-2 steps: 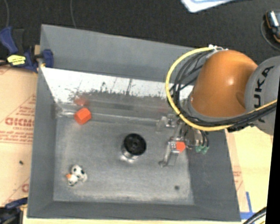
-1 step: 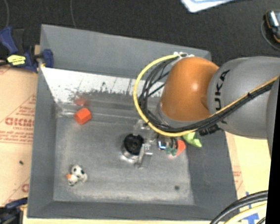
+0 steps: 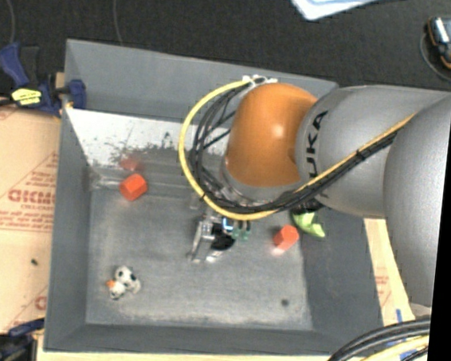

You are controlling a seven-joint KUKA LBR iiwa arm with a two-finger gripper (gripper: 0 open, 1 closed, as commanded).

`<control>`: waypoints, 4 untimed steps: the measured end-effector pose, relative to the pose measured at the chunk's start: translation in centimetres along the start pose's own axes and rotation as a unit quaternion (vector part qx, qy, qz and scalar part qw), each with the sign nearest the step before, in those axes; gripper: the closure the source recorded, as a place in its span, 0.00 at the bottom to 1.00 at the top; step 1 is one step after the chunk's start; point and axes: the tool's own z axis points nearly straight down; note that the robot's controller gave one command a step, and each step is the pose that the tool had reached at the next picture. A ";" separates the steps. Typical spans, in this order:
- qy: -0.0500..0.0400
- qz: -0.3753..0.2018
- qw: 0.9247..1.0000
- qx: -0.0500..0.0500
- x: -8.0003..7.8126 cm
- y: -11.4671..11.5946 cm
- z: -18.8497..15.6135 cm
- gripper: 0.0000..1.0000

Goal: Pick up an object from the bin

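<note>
The KUKA arm's gripper (image 3: 207, 242) hangs low over the bare middle of the grey bin (image 3: 139, 86) — whether it is open or closed cannot be told. The nearest thing is an orange block (image 3: 286, 236) just to its right, beside a green piece (image 3: 309, 223). An orange cube (image 3: 133, 187) and a small white, black and orange toy (image 3: 122, 283) lie well apart — both to the left.

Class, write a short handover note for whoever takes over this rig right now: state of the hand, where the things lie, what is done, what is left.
Hand: low over the middle of the bin; whether it holds anything cannot be told.
Things: orange cube at the view's upper left; orange block and green piece on the hand's right in the view; small white-and-black toy at the lower left.
Done: nothing seen lifted.
Left: grasp one thing and lift it out.
</note>
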 end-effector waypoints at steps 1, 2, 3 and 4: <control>0.003 -0.197 0.980 0.000 -1.5 -6.4 3.6 0.00; 0.003 -0.230 0.973 0.000 -2.0 -10.8 4.6 0.00; -0.007 -0.289 0.957 0.001 -5.1 -8.8 9.8 0.00; -0.002 -0.341 0.940 0.000 -4.5 -7.3 9.7 1.00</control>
